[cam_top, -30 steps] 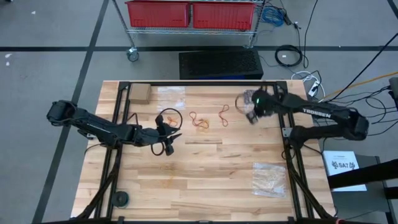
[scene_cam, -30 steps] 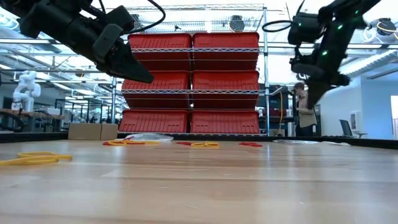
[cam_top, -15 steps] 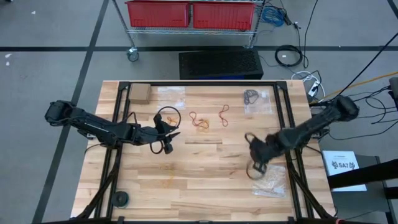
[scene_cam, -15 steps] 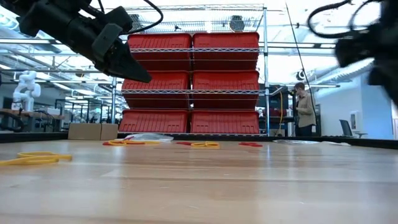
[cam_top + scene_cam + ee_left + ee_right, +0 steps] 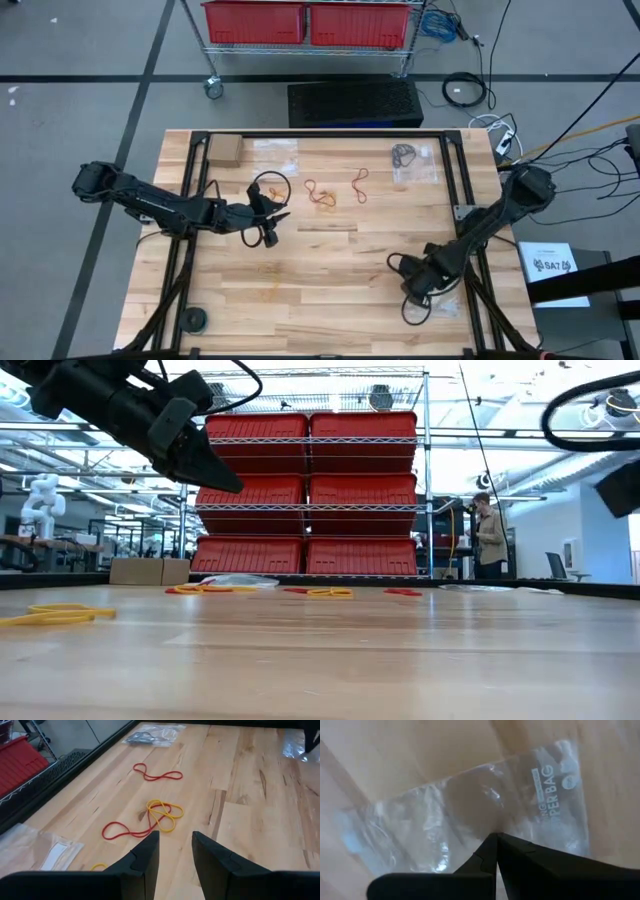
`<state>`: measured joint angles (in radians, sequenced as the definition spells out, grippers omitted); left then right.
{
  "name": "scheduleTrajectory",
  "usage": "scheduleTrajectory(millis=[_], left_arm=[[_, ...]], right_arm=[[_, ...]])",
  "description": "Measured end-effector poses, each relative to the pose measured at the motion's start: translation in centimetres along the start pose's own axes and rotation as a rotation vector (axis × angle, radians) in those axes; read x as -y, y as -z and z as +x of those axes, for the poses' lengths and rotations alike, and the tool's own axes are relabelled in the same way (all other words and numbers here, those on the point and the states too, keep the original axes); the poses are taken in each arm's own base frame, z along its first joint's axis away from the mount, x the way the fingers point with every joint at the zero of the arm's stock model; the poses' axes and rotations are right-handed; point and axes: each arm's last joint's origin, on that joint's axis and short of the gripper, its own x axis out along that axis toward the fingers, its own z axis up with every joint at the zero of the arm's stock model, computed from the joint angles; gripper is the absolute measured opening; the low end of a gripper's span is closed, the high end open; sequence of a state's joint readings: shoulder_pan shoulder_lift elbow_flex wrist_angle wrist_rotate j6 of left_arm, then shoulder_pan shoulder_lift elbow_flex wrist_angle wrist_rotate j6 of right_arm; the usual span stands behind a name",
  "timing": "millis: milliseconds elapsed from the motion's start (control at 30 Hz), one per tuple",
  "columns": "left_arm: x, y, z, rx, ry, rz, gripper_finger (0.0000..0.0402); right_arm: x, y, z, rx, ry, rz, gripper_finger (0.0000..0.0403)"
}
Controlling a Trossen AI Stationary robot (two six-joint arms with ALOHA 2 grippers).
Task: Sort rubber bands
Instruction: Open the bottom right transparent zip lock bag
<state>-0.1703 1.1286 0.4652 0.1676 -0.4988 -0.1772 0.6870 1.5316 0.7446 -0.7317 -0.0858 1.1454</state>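
Rubber bands lie loose on the wooden table: a red one [image 5: 157, 772], a yellow tangle [image 5: 162, 815] and another red one [image 5: 122, 830], seen from above at the far middle [image 5: 320, 193]. More yellow ones [image 5: 55, 615] lie nearer. Dark bands sit inside a clear bag [image 5: 405, 155] at the far right. My left gripper [image 5: 175, 845] hangs open above the table, left of the loose bands [image 5: 282, 216], with nothing between its fingers. My right gripper [image 5: 496, 840] is shut and points down over another clear bag [image 5: 470, 810] at the near right [image 5: 412, 288]. My right gripper's shut fingertips [image 5: 490, 845] point down at the clear bag's middle. I cannot tell whether they touch the plastic.
A cardboard box [image 5: 226, 150] and a third clear bag [image 5: 275, 155] lie at the far left. Black frame rails [image 5: 190, 200] run along both sides of the table. A small black round thing [image 5: 192, 318] sits at the near left. Red bins and a person [image 5: 490, 535] stand beyond the table.
My right gripper has swung from beside the bag of dark bands at the far right toward the table's near edge. It has come down over the near-right clear bag, rolling as it went, and has stayed shut.
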Motion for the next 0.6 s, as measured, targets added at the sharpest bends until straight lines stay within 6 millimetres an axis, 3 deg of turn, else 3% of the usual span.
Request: scheduleTrajectory(millis=[200, 600], left_arm=[[0.0, 0.0, 0.0, 0.003, 0.001, -0.001, 0.0121], [0.0, 0.0, 0.0, 0.003, 0.001, 0.000, 0.0121]], right_arm=[[0.1, -3.2, 0.8, 0.045, -0.068, -0.021, 0.0000], [4.2, -11.2, -0.9, 0.319, -0.025, -0.096, 0.0000]])
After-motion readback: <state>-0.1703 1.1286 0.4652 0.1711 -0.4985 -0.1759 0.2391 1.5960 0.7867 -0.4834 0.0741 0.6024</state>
